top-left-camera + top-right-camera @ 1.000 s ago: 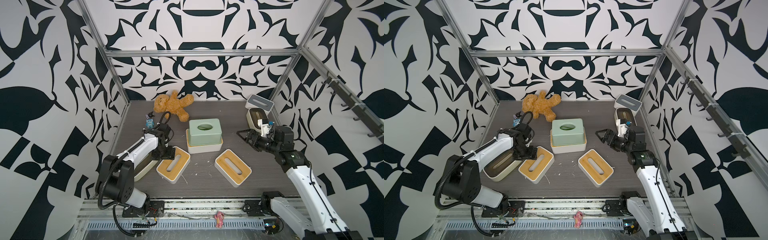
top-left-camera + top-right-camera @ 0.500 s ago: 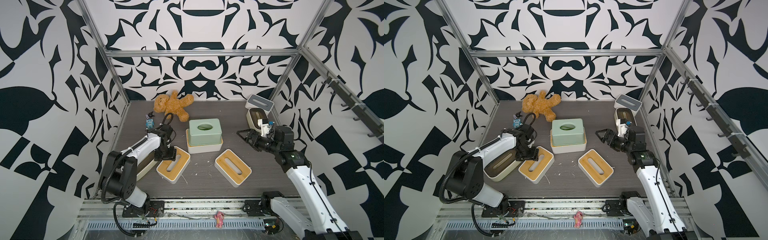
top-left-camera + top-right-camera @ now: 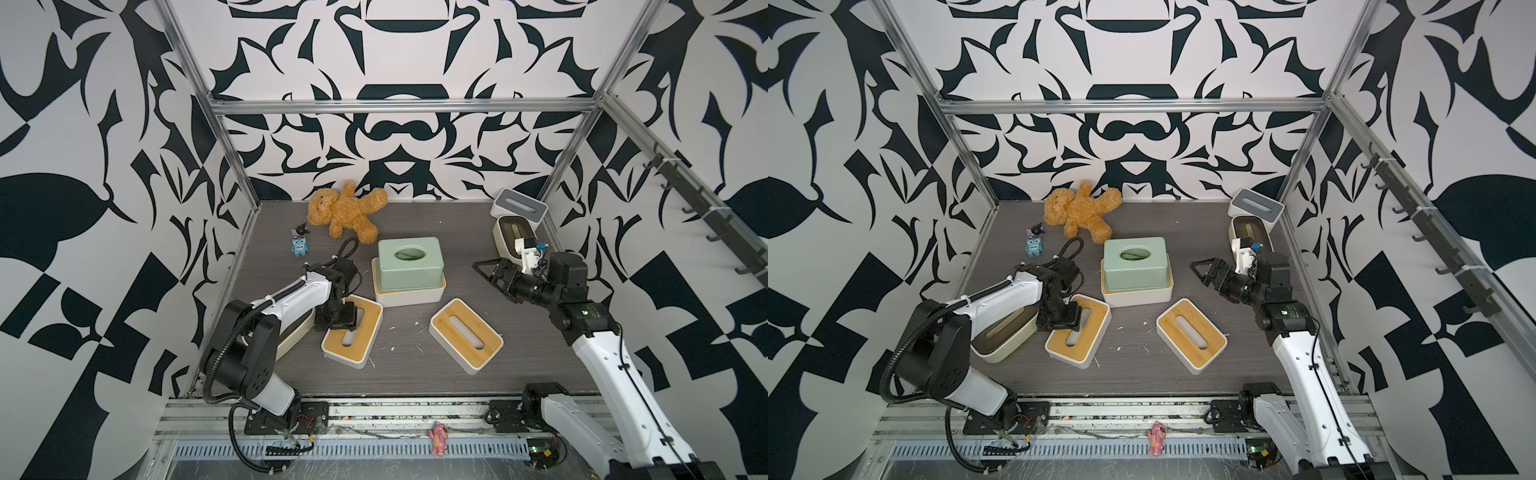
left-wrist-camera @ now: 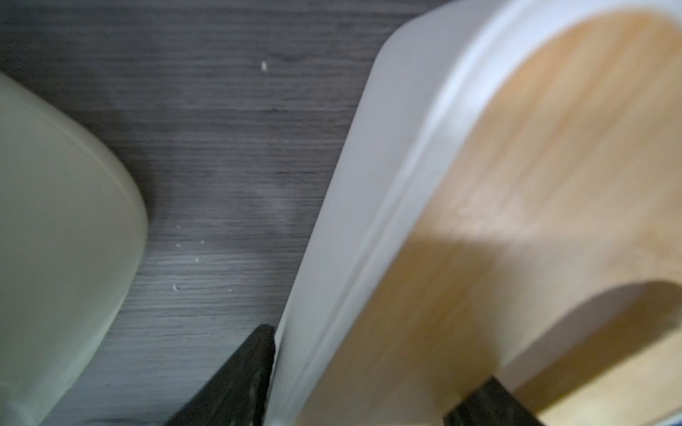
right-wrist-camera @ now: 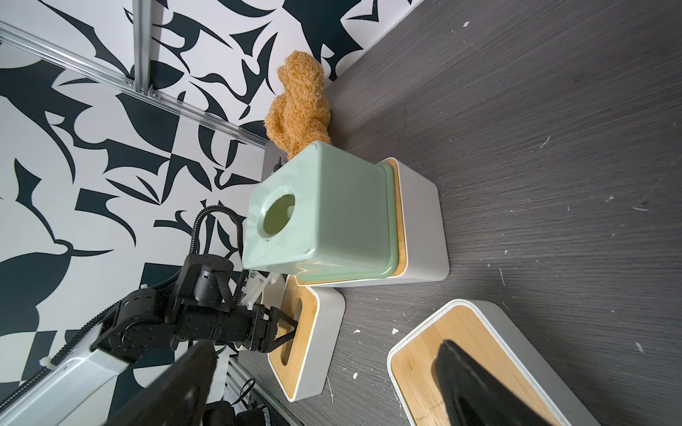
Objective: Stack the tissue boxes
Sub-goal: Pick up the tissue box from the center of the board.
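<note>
Bamboo-lidded box [image 3: 362,332] beneath left claw [image 3: 341,323] (rim straddled)

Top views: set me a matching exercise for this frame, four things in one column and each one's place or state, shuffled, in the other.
Things:
1. sage green box
2. grey-lidded box
3. teddy bear
4. right gripper

Places or states:
A. open, holding nothing
B. far corner on the right arm's side
C. stacked on a bamboo-lidded box
D. lying by the back wall

Pairs: 1-C, 2-B, 3-D, 4-A
</note>
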Robot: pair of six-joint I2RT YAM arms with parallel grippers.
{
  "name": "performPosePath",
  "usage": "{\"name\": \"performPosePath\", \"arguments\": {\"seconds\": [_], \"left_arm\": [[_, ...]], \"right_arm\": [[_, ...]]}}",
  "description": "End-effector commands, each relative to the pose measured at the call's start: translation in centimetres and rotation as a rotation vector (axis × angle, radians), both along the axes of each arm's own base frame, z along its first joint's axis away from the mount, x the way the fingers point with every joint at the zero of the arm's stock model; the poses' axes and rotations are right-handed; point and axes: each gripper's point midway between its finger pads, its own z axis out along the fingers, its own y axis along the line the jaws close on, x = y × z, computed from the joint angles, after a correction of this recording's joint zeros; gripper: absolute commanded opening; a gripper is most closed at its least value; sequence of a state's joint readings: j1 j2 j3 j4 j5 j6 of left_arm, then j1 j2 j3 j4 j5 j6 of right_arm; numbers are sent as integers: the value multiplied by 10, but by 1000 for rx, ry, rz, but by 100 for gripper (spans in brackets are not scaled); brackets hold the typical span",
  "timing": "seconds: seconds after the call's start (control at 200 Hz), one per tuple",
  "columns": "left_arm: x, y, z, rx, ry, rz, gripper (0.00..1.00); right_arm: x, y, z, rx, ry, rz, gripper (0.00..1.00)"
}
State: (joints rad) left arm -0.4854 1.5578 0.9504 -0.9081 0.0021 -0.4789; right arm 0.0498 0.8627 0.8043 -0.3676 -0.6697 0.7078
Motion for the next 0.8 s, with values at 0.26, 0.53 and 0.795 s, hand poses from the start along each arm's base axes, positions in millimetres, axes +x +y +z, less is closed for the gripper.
{"name": "performPosePath", "arguments": {"seconds": [0.26,0.53,0.795], "left_arm": [[-21,14,2,44,-40,117,59],[-21,20,10,17,-146,183,45],[-16,14,43,-89,-261,202,40]], "right_arm": [[3,2,15,20,-57,10,97],[7,1,21,2,-61,10,97],[11,-4,37,-45,-84,-9,99]]}}
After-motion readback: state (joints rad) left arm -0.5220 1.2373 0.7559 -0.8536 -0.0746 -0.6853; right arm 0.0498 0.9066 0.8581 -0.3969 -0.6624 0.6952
